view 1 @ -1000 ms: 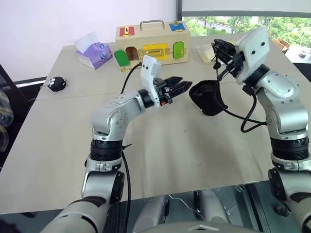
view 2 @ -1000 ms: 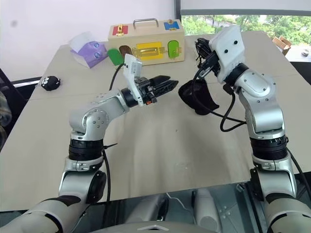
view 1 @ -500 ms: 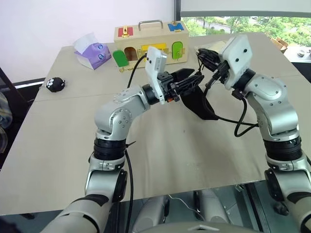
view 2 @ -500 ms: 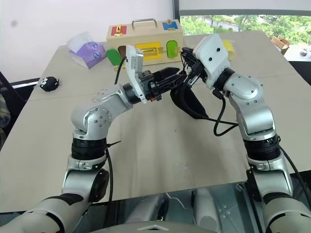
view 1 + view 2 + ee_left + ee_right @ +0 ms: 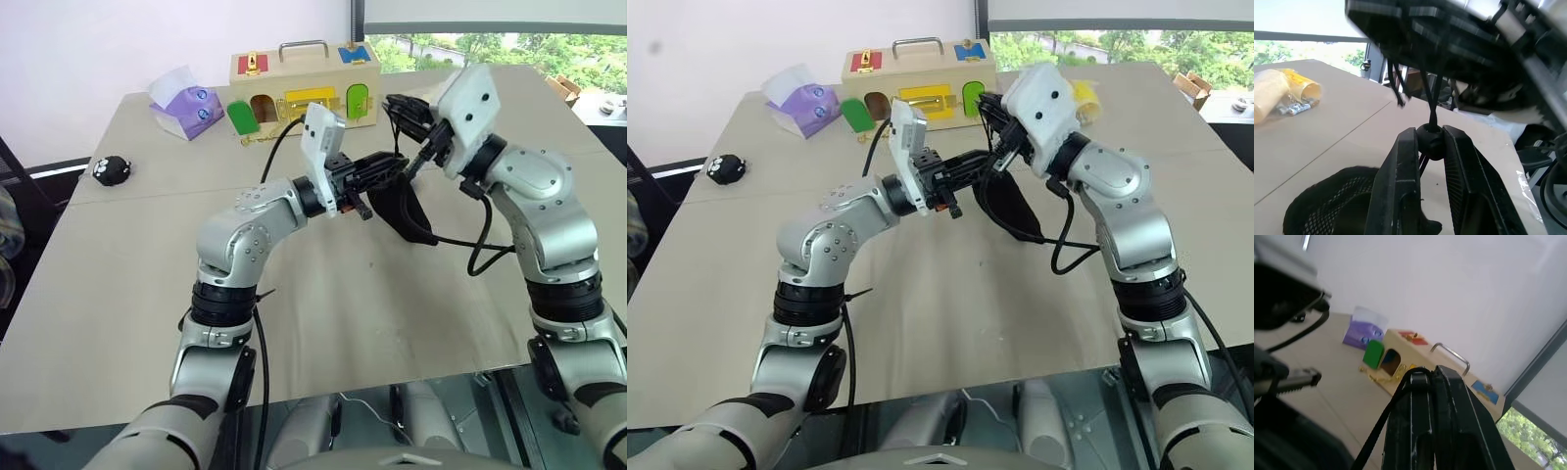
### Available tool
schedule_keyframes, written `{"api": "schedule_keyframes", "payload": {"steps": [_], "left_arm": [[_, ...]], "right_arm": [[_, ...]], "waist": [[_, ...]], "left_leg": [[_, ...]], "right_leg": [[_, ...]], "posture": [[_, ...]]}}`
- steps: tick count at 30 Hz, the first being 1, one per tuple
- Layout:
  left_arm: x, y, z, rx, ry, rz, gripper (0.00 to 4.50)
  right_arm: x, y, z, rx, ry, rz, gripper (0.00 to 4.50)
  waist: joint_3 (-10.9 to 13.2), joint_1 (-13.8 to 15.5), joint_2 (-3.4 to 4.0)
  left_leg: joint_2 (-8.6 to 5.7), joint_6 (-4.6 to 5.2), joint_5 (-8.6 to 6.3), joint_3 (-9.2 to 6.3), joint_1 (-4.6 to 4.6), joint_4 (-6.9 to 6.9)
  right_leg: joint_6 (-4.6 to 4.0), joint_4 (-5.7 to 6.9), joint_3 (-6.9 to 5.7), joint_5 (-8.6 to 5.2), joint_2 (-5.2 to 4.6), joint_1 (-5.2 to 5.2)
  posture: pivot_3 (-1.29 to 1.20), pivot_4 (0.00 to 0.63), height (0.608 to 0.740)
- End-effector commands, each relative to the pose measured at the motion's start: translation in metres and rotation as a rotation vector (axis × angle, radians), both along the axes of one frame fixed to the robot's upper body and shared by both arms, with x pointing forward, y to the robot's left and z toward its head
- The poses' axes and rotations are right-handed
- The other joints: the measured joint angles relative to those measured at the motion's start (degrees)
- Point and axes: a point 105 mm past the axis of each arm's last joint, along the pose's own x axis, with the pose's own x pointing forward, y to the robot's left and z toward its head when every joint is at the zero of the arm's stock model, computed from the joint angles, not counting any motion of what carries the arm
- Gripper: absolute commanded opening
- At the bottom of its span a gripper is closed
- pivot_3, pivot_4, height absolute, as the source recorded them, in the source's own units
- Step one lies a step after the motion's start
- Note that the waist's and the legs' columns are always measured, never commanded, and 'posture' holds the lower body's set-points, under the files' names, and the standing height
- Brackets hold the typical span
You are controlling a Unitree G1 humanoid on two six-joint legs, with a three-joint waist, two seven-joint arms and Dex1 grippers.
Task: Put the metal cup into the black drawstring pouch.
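The black drawstring pouch [image 5: 405, 211] hangs above the table between my two hands. My left gripper [image 5: 390, 166] is shut on the small round toggle [image 5: 1430, 142] of the pouch's cord. Just above it, my right gripper [image 5: 396, 105] is shut on the thin black cord [image 5: 1375, 436], which runs down to the toggle. The pouch's open mouth [image 5: 1322, 213] sags below the left fingers [image 5: 1400, 176]. The metal cup is hidden from view.
At the table's far side stand a wooden lock box [image 5: 304, 83], a purple tissue box [image 5: 186, 104] and a clear bag of yellowish cups [image 5: 1281, 95]. A small black fuzzy toy [image 5: 115, 169] lies at the far left. The near half of the tabletop [image 5: 353, 323] is bare.
My left gripper reached right to the pouch's cord and shut on the toggle. My right hand carried the hanging pouch to the left, towards the left hand.
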Motion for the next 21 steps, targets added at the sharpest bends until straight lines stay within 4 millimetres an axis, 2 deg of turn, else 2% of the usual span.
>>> {"api": "schedule_keyframes", "payload": {"steps": [1, 4, 7, 10, 13, 15, 19, 21], "left_arm": [[0.007, 0.004, -0.012, 0.053, 0.007, 0.046, 0.14], [0.014, 0.011, -0.029, 0.083, 0.043, 0.081, 0.14], [0.021, 0.023, -0.055, 0.194, 0.031, 0.139, 0.14], [0.021, 0.025, -0.063, 0.229, 0.013, 0.139, 0.14], [0.015, 0.020, -0.054, 0.170, 0.004, 0.093, 0.14], [0.013, 0.018, -0.048, 0.143, -0.006, 0.081, 1.18], [0.011, 0.018, -0.043, 0.117, -0.018, 0.076, 2.92], [0.008, 0.022, -0.039, 0.085, -0.013, 0.076, 2.92]], "right_arm": [[-0.013, -0.049, 0.087, 0.416, -0.305, -0.133, 0.00], [-0.018, -0.096, 0.119, 0.634, -0.418, -0.264, 0.00], [-0.019, -0.119, 0.129, 0.797, -0.398, -0.258, 0.00], [-0.016, -0.115, 0.124, 0.789, -0.367, -0.243, 0.00], [-0.003, -0.086, 0.098, 0.626, -0.250, -0.204, 0.00], [0.003, -0.070, 0.077, 0.506, -0.190, -0.195, 0.00], [0.003, -0.055, 0.052, 0.398, -0.115, -0.153, 0.00], [0.003, -0.046, 0.033, 0.334, -0.042, -0.114, 0.00]], "waist": [[0.01, 0.09, 0.01], [0.00, 0.44, 0.00], [0.00, 0.17, 0.00], [0.04, -0.22, 0.07], [0.04, -0.58, 0.08], [0.03, -0.85, 0.09], [0.04, -1.16, 0.09], [0.03, -1.25, 0.09]], "left_leg": [[0.00, 0.00, 0.00, -0.01, 0.00, 0.00], [-0.03, 0.00, 0.00, -0.04, -0.02, 0.00], [-0.03, 0.00, 0.00, -0.04, -0.05, -0.03], [-0.01, 0.00, 0.00, 0.05, -0.04, -0.14], [0.03, 0.00, 0.01, 0.13, -0.29, -0.17], [0.03, 0.00, 0.01, 0.14, -0.33, -0.17], [-0.01, 0.01, 0.01, 0.09, -0.61, -0.06], [0.00, 0.01, 0.01, 0.05, -0.84, 0.07]], "right_leg": [[0.00, 0.00, -0.01, 0.00, 0.00, 0.00], [0.00, -0.01, -0.04, 0.00, 0.20, 0.00], [0.00, -0.12, -0.05, 0.00, 0.18, 0.00], [-0.01, -0.06, 0.11, 0.00, 0.16, -0.12], [-0.02, 0.08, 0.19, 0.00, 0.05, -0.49], [-0.02, 0.08, 0.19, 0.00, 0.05, -0.53], [-0.01, 0.09, 0.14, 0.00, 0.07, -0.73], [-0.01, 0.16, 0.09, 0.01, 0.04, -0.92]], "posture": [[0.00, 0.150, 0.710], [0.00, 0.150, 0.710], [0.00, 0.150, 0.710], [0.00, 0.150, 0.710], [0.00, 0.150, 0.710], [0.00, 0.150, 0.710], [0.00, 0.150, 0.710], [0.00, 0.150, 0.710]]}}
